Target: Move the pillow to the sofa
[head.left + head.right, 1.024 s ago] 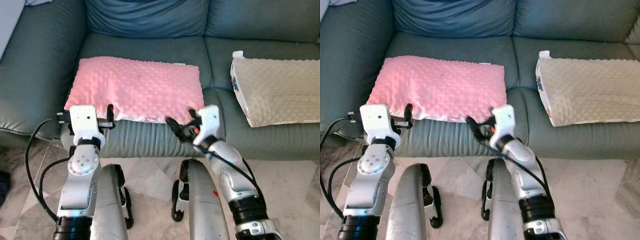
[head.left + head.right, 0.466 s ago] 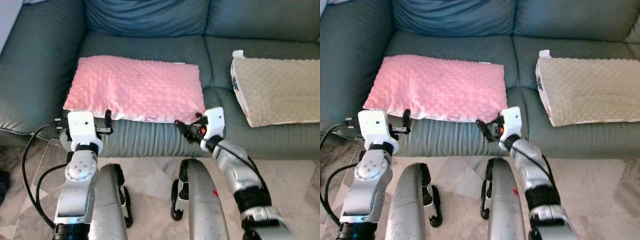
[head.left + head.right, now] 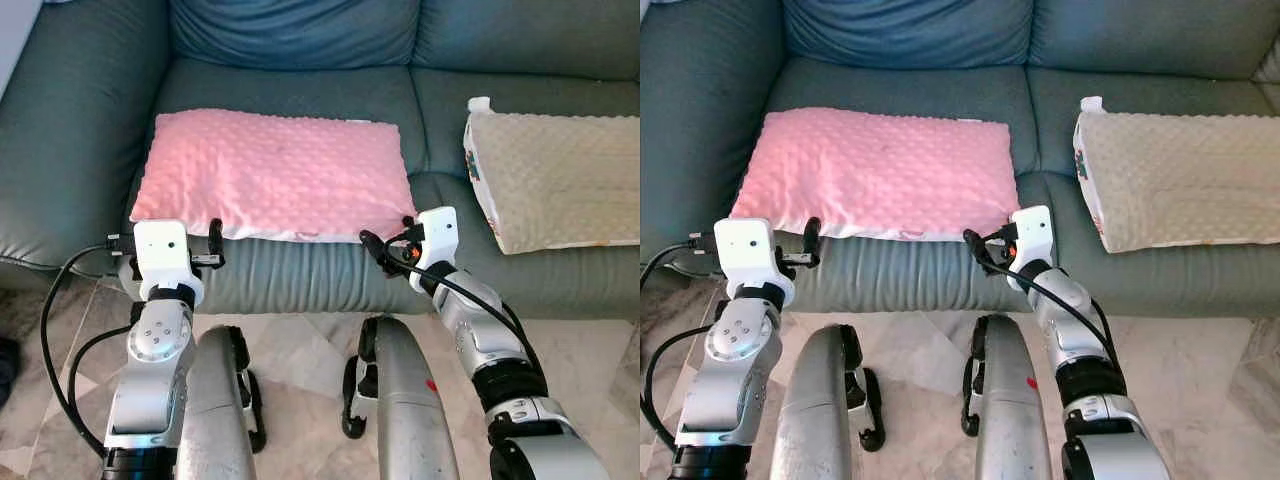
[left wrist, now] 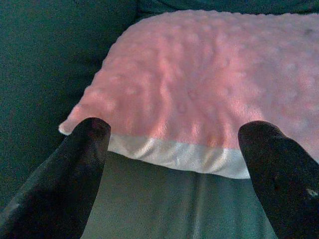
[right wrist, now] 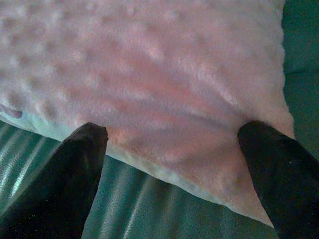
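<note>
On the left seat cushion of the dark green sofa (image 3: 300, 90), the pink pillow (image 3: 272, 175) is lying flat, with its near white edge just at the front of the seat. It is being touched by the right end effector, as far as the head views are showing. A second, beige pillow (image 3: 555, 180) is resting on the right seat, well apart from the pink one.

The left end effector (image 4: 174, 144) is being held just before the pillow's near left corner, and its two black fingers (image 4: 84, 149) are being kept wide apart — nothing is being gripped between them. The right end effector (image 5: 172, 149) is being held by the near right corner in the same way; its fingers (image 5: 271, 164) are also spread wide and are empty, with the pink fabric lying against one of them.

Judged from these pictures, the main part of the task is looking done: the pillow is being carried fully by the sofa and is not hanging over the edge. What is left is probably only for the arms to be drawn away from the seat front — no further placing is seeming needed, although a small push deeper onto the cushion could be considered.
</note>
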`<state>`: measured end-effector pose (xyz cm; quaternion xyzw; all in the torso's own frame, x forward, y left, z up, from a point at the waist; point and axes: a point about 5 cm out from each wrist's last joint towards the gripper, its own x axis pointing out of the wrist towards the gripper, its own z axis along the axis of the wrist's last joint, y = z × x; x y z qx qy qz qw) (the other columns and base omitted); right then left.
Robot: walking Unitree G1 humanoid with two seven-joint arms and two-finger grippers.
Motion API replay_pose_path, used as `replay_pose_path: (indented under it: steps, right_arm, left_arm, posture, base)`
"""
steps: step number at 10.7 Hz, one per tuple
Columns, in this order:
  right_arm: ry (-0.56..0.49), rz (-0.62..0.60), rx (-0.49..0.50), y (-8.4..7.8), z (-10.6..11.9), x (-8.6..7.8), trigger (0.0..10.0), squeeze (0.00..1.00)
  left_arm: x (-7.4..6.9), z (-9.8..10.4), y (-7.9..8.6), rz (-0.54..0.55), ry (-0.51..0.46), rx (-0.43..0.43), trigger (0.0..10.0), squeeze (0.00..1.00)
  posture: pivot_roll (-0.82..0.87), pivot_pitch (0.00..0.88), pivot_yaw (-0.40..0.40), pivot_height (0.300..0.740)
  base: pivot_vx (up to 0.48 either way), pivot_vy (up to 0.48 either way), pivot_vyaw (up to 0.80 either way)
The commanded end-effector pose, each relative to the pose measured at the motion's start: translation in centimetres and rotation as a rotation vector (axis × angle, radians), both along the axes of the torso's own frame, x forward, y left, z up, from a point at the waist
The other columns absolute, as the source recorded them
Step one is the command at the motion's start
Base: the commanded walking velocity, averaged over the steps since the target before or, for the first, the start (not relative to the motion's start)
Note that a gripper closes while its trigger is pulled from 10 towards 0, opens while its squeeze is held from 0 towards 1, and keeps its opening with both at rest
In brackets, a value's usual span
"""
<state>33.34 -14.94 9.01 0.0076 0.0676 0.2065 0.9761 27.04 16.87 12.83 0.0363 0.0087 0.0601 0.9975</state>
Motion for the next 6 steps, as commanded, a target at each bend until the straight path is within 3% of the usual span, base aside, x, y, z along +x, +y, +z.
replay_pose_path:
  steps: [1, 3, 5, 6]
  right_arm:
    - [0.023, -0.018, 0.007, -0.3, -0.9, -0.5, 10.0, 1.00]
    - [-0.060, 0.035, 0.069, 1.7, 1.1, -0.9, 10.0, 1.00]
    - [-0.133, 0.068, 0.103, 2.6, 3.1, -1.5, 10.0, 1.00]
    - [-0.155, 0.082, 0.108, 3.3, 3.5, -2.5, 10.0, 0.00]
  left_arm:
    - [-0.4, -0.3, 0.3, 0.008, 0.019, 0.010, 10.0, 0.00]
    - [-0.1, -0.1, 0.3, 0.015, 0.008, 0.005, 10.0, 0.00]
    - [0.2, 0.5, 1.1, 0.035, -0.012, 0.009, 10.0, 0.00]
    - [0.2, 1.1, 1.5, 0.006, -0.065, 0.067, 10.0, 0.00]
  posture:
    - [0.02, 0.366, -0.023, 0.609]
    - [0.01, 0.337, -0.023, 0.609]
    - [-0.01, 0.303, -0.024, 0.609]
    - [-0.02, 0.264, -0.027, 0.609]
  base:
    - [0.000, 0.000, 0.00]
    - [0.000, 0.000, 0.00]
    - [0.000, 0.000, 0.00]
    - [0.000, 0.000, 0.00]
